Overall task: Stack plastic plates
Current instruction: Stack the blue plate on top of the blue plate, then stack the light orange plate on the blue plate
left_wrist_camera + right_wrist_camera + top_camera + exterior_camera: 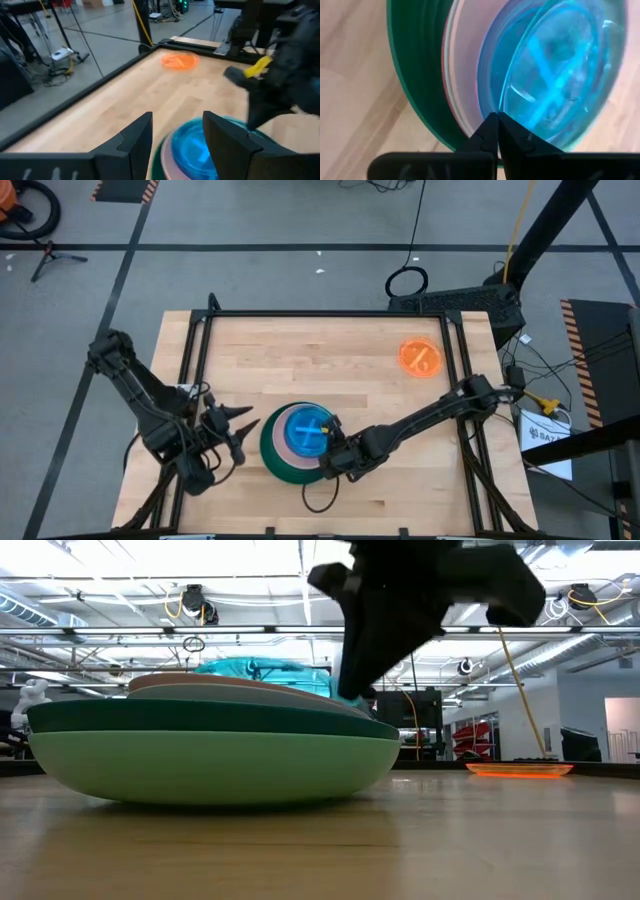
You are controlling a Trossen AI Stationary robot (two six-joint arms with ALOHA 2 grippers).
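Note:
A stack of plastic plates [272,452] rests on the table near its near edge. A light green plate [200,765] is at the bottom, with dark green, pink and pale blue plates above it. A translucent blue plate [308,430] is on top. My right gripper [328,448] sits at the stack's right side, shut on that top plate. My left gripper [248,431] is open just left of the stack, and in the left wrist view [175,135] the stack shows beyond its fingers. A bright orange plate [420,357] lies flat near the far right corner. My right gripper pinches the translucent blue plate's rim [506,107] between its two fingers [487,131], at the edge nearest the arm. It comes in from the table's right, slanting down. The plate [260,670] sits on top of the stack; whether it rests fully there I cannot tell.
The bright orange plate [518,769] lies apart at the far right. Bare wood lies between it and the stack and across the far left. A black frame rail [330,313] runs along the table's far edge, with side rails left and right.

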